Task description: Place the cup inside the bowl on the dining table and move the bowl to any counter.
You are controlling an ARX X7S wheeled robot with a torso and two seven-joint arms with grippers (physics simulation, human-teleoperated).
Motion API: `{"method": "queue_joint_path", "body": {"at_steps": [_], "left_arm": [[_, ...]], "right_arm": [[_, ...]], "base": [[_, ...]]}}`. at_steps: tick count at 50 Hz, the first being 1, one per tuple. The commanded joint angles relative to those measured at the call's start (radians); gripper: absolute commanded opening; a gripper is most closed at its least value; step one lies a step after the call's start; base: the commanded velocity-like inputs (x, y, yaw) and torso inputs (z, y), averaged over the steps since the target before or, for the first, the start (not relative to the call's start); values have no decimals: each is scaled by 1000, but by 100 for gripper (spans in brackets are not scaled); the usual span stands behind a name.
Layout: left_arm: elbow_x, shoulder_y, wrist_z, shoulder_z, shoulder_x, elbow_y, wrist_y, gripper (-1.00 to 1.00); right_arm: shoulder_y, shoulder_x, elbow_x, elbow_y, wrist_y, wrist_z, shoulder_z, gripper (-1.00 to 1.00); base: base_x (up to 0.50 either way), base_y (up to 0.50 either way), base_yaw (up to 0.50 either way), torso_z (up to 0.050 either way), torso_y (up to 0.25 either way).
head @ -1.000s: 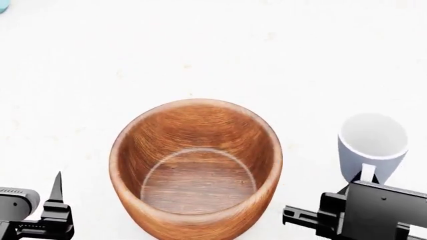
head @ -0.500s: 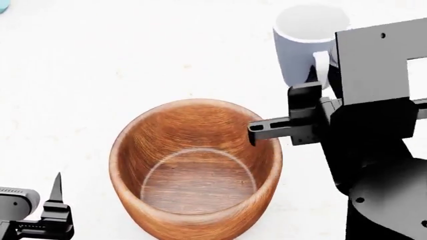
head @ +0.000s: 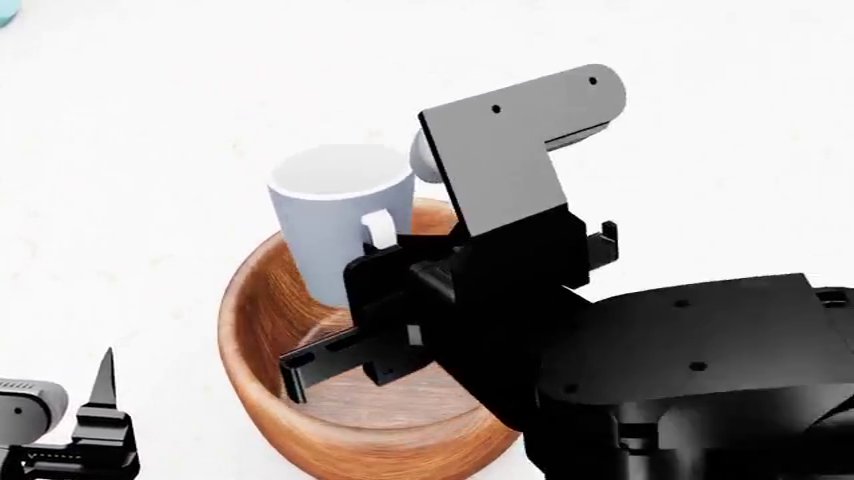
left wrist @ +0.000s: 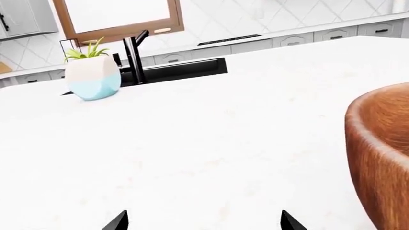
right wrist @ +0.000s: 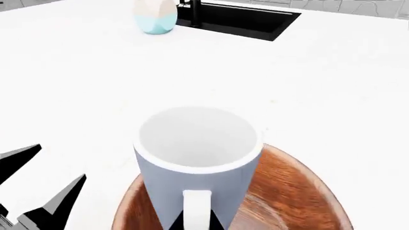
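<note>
Gripping the cup [head: 338, 222] by its handle — right jaws hold it over the bowl [head: 260, 330], left jaws wide.

The bowl [head: 267, 330] stands on the bench [head: 160, 130], near its front edge in the head view. The cup [head: 334, 215] is upright above the bowl's rear-left rim, its lower part inside the rim line, handle toward the robot. The right gripper [head: 400, 325] sits over the bowl, just in front of the cup. The left gripper [head: 100, 420] is left of the bowl, apart from it. A planter [left wrist: 93, 74] stands far back, beside a sink [left wrist: 182, 69].
</note>
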Motion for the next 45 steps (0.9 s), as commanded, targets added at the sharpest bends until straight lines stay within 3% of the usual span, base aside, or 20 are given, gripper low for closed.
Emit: {"method": "queue_joint_path", "body": {"at_steps": [1, 9, 45], "left_arm": [[-1, 1, -1, -8, 8, -19, 45, 100], [1, -7, -9, 2, 11, -28, 46, 100], [-17, 1, -16, 1, -1, -33, 58, 100]], "right_arm": [[-66, -33, -137, 31, -21, -120, -34, -100], [-68, -17, -112, 8, -22, -79, -47, -100], [-104, 16, -236, 43, -75, -150, -131, -100]], "base": [[0, 0, 0, 0, 0], [0, 0, 0, 0, 0], [0, 0, 0, 0, 0]]}}
